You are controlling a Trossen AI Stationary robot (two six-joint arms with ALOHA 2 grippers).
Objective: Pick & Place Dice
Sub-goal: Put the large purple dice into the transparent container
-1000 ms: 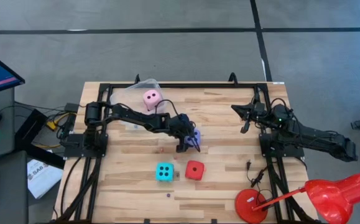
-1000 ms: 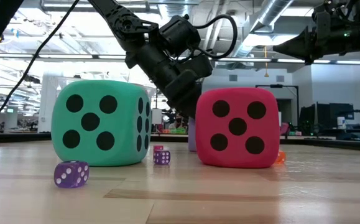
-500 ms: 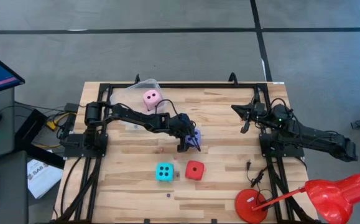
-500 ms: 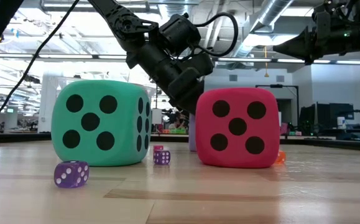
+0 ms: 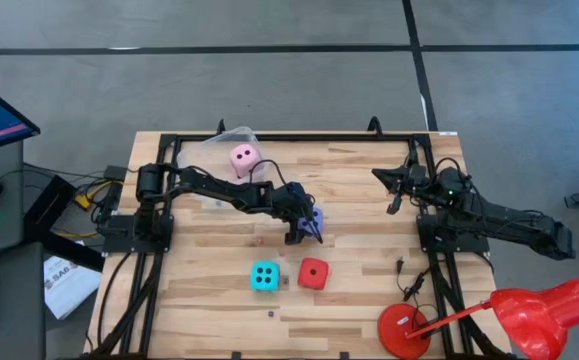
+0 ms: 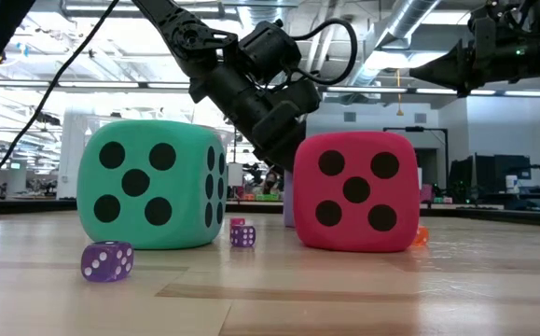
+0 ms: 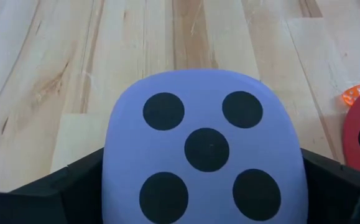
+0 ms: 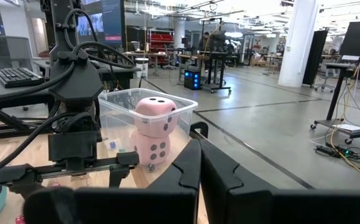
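Nearest the front edge of the table (image 5: pixel 199 300) sit the cyan die (image 5: pixel 264 276) and the red die (image 5: pixel 313 273), side by side with a small gap between them; in the low view each shows a five-pip face, and a tiny purple die (image 6: pixel 107 260) lies in front of the cyan one, with another tiny purple die (image 6: pixel 242 235) farther back in the gap

Just behind them, about mid-table, the left gripper (image 5: pixel 306 230) reaches down over the violet-blue die (image 7: pixel 204 152). Its fingers (image 7: pixel 55 186) stand spread wide on either side of the die, close against its flanks; whether they are pressing on it cannot be told. The die rests on the wood with its five-pip face toward the wrist camera, the edge of the red die and a tiny orange die (image 7: pixel 351 94) just off to one side

Farther back, near the rear left of the table, a clear tub (image 8: pixel 114 106) holds the two pink dice (image 8: pixel 153 134), one stacked on the other

The right gripper (image 5: pixel 381 176) waits at the rear right, above the table, its fingers pressed together on nothing
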